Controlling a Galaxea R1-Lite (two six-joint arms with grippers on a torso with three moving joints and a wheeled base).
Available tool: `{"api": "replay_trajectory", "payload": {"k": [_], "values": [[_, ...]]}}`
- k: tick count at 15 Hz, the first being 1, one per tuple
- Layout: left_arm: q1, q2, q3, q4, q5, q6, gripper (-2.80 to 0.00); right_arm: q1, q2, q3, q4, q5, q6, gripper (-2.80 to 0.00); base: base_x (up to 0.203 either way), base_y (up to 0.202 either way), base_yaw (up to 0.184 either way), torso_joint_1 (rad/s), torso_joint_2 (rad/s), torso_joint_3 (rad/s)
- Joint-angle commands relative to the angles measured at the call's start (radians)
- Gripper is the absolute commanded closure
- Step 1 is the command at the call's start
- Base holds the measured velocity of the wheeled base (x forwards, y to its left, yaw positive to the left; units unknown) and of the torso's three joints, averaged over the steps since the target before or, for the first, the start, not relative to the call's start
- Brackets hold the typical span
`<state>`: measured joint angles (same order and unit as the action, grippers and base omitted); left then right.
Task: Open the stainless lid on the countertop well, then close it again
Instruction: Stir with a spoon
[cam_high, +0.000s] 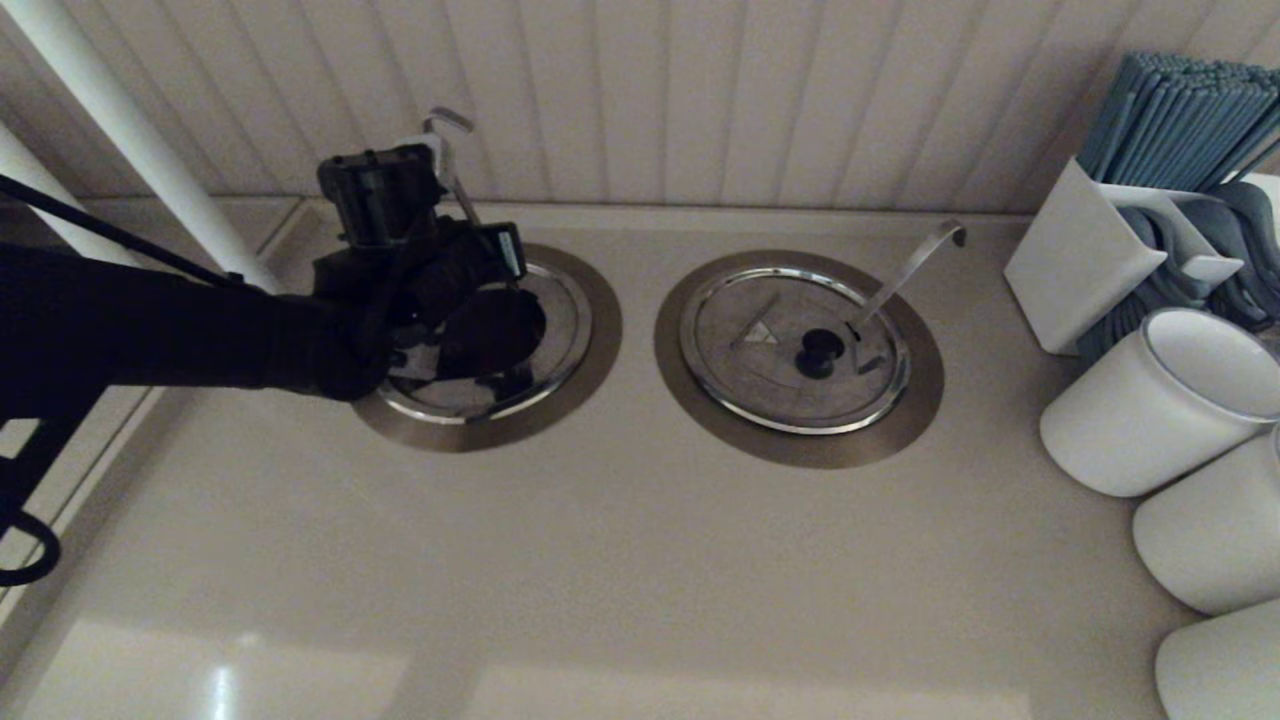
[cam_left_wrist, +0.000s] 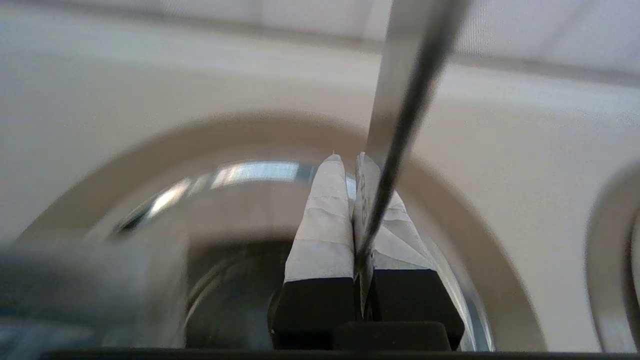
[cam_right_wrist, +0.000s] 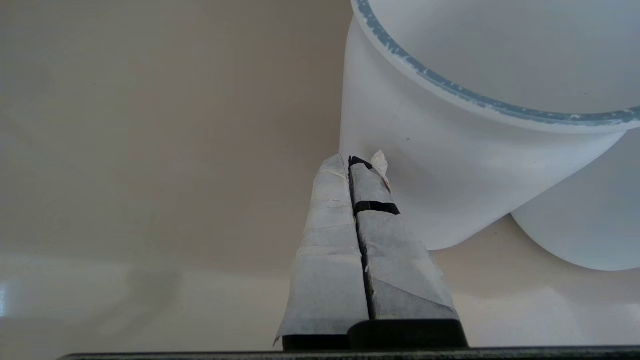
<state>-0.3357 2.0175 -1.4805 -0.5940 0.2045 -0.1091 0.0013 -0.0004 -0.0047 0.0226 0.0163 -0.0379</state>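
My left arm (cam_high: 200, 330) reaches in from the left over the countertop well (cam_high: 600, 340), the left one of two. The stainless lid (cam_high: 560, 320) shows only as a shiny strip inside the steel rim; the arm hides its knob and most of its face, so I cannot tell if its folding half is raised. The upright hooked ladle handle (cam_high: 447, 150) rises behind the gripper. In the left wrist view, my left gripper (cam_left_wrist: 347, 157) is shut, and the ladle handle (cam_left_wrist: 410, 75) runs down into the slit between its fingers. My right gripper (cam_right_wrist: 356, 160) is shut on nothing, parked by a white cup (cam_right_wrist: 440, 190).
The twin well carries a closed lid (cam_high: 795, 345) with a slanting ladle handle (cam_high: 910, 265). White cups (cam_high: 1150, 400) and a white holder (cam_high: 1060, 260) of blue-grey utensils crowd the right side. A white pole (cam_high: 130, 130) slants at far left. A panelled wall closes the back.
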Motion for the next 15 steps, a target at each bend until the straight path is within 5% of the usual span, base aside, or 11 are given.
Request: {"api": "replay_trajectory", "payload": {"k": [1,12,15], "values": [[0.0,-0.109,0.088,-0.006,-0.005,0.001,0.0,0.0,0.0,0.0,0.0,0.001,0.0,0.0,0.0,0.0,0.0,0.0,0.0,0.0],[-0.087,-0.081,0.099,-0.012,-0.016,0.0,0.0,0.0,0.0,0.0,0.0,0.001,0.0,0.0,0.0,0.0,0.0,0.0,0.0,0.0],[-0.085,-0.046,0.086,-0.105,0.005,0.005,0.0,0.0,0.0,0.0,0.0,0.001,0.0,0.0,0.0,0.0,0.0,0.0,0.0,0.0]]}}
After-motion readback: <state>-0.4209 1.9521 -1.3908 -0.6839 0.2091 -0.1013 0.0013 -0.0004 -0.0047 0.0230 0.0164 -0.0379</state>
